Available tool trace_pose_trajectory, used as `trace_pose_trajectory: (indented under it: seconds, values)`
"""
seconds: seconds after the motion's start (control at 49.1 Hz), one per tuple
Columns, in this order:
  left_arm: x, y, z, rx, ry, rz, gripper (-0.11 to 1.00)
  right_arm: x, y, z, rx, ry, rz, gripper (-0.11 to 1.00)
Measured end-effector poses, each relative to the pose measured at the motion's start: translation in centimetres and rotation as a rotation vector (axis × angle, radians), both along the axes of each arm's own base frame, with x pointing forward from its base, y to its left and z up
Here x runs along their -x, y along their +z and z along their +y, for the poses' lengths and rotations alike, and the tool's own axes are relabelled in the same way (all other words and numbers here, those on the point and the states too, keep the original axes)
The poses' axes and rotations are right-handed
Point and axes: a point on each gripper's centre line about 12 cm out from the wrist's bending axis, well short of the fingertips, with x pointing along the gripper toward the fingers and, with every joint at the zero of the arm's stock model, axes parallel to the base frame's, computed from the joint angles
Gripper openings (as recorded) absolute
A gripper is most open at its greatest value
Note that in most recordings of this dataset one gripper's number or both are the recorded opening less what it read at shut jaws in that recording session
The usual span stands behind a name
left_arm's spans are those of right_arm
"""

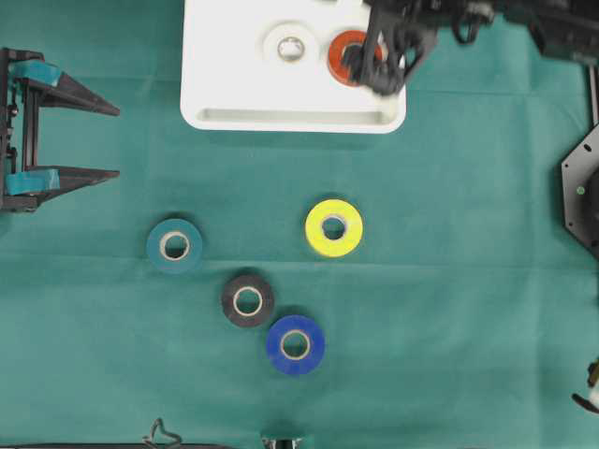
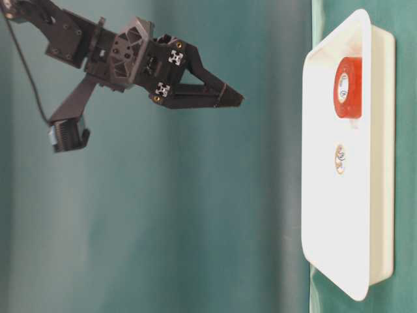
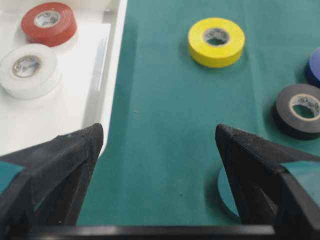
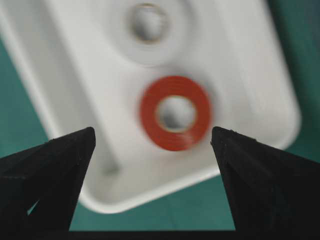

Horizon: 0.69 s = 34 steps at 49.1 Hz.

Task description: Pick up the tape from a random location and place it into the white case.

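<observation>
Right gripper is spread wide and empty above the red tape, which lies in the white case beside a white roll. Left gripper is wide too, idle. Yellow, teal, black and blue rolls are left on the cloth.

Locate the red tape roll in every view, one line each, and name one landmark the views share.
Overhead: red tape roll at top centre-right, in the white case, partly behind the right gripper.
Table-level: upper right, inside the case.
Left wrist: top left corner.
Right wrist: centre, blurred, between the open jaws.
Shared landmark: the white tape roll beside it in the case.
</observation>
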Motion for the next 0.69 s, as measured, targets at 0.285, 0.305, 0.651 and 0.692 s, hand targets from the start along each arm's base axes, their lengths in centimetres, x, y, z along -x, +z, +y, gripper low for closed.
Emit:
trace_pose_trajectory:
  seconds: [0.285,0.305,0.651,0.692]
  values:
    - [0.0,0.0,0.0,0.000,0.000,-0.002,0.97,-1.6,0.2,6.0,-0.019,0.116,-0.039,0.89]
    - [0.0,0.0,0.0,-0.001,0.000,0.000,0.97,-1.6,0.2,6.1,-0.020,0.119,-0.039,0.89]
    - [0.0,0.0,0.0,0.000,0.000,0.000,0.97,-0.4,0.2,6.1,-0.007,0.123,-0.051,0.88]
    - [0.0,0.0,0.0,-0.002,0.000,-0.001,0.97,0.1,0.3,6.2,-0.005,0.126,-0.063,0.88]
